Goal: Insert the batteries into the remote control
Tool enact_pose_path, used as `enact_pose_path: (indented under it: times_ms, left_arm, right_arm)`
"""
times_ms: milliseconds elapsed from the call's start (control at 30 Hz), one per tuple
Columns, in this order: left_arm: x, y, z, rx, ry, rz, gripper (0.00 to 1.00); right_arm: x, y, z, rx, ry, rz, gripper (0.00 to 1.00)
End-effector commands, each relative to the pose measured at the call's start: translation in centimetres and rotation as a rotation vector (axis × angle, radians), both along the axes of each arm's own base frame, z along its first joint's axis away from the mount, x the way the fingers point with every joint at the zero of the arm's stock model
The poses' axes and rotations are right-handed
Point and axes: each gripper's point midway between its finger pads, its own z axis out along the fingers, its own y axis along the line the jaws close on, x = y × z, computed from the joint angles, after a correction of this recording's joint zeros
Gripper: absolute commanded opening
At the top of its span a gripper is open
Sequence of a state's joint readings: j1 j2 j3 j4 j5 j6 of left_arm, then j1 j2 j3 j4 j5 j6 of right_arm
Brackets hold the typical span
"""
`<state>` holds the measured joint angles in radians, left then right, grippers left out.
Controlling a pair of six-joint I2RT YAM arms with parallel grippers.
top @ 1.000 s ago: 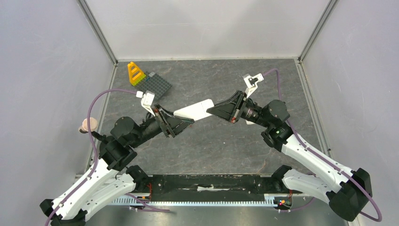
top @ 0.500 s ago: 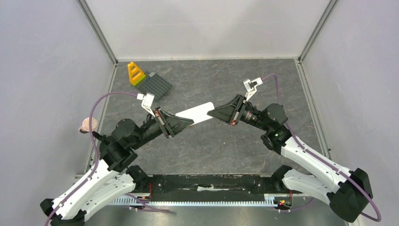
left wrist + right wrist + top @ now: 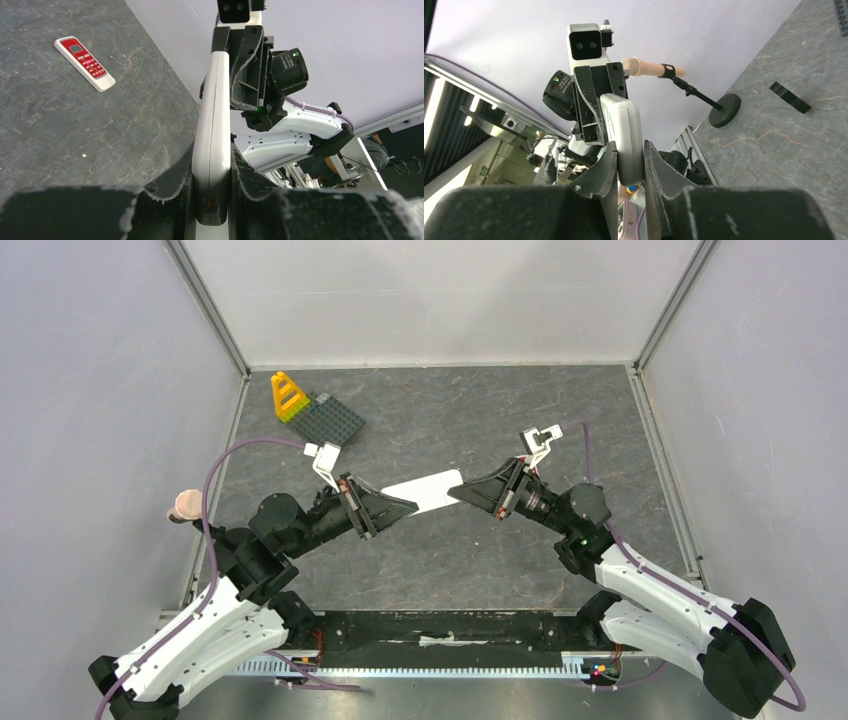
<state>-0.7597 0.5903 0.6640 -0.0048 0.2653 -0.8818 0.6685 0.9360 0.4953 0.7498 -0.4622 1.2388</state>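
Top external view, centre frame: clamped end to end between left hand (image 3: 412, 504) and right hand (image 3: 454, 494), long white plastic remote (image 3: 430, 489), held above grey stone counter (image 3: 450, 570). Visible from left wrist only, upper left: small red-faced remote (image 3: 84, 63) flat on counter.

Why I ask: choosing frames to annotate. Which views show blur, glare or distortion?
Top external: even, soft light, sharp throughout, no harsh glare on the white remote. Left wrist: its own fingers look soft up close; the red remote is crisp. Right wrist: near fingers soft, scene tilted and stretched.
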Motion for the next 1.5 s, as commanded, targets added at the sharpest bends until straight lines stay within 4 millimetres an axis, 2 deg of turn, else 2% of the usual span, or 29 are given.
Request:
enact_pose_path:
  times_ms: [0, 233, 567, 700, 767, 867, 1000, 1133, 1267, 1467]
  left_arm:
    - [1.5, 1.8, 2.5, -0.058, -0.103, 0.126, 0.02]
    - [1.6, 2.0, 2.0, -0.05, -0.098, 0.14, 0.02]
    - [1.8, 1.5, 1.4, -0.021, -0.08, 0.125, 0.02]
    - [2.0, 1.1, 0.7, 0.006, -0.058, 0.115, 0.02]
    - [2.1, 1.0, 0.5, 0.015, -0.052, 0.112, 0.02]
    - [2.2, 0.7, 0.4, 0.022, -0.046, 0.105, 0.02]
    - [2.1, 0.2, -0.2, 0.049, -0.022, 0.077, 0.02]
    - [1.8, 0.0, 0.3, 0.048, -0.024, 0.057, 0.02]
    - [1.8, 0.1, 0.5, 0.056, -0.032, 0.057, 0.02]
    - [1.8, 0.0, 0.5, 0.06, -0.029, 0.055, 0.02]
  right_arm:
    - [2.3, -2.3, 2.6, 0.154, 0.011, -0.129, 0.01]
    - [3.0, -2.4, 2.6, 0.149, 0.033, -0.159, 0.09]
    - [4.1, -2.3, 1.7, 0.071, 0.024, -0.216, 0.49]
    - [4.1, -1.6, 2.2, 0.026, -0.028, -0.188, 0.59]
    - [4.0, -1.2, 2.6, 0.008, -0.058, -0.175, 0.69]
    - [4.0, -1.1, 2.8, -0.017, -0.101, -0.171, 0.79]
    - [4.1, 0.2, 2.7, -0.115, -0.164, -0.121, 0.81]
    - [4.4, 1.0, 1.5, -0.23, -0.227, -0.084, 0.82]
    - [5.3, 0.8, -0.2, -0.332, -0.23, -0.112, 0.84]
    - [5.3, 0.7, -1.9, -0.392, -0.216, -0.101, 0.89]
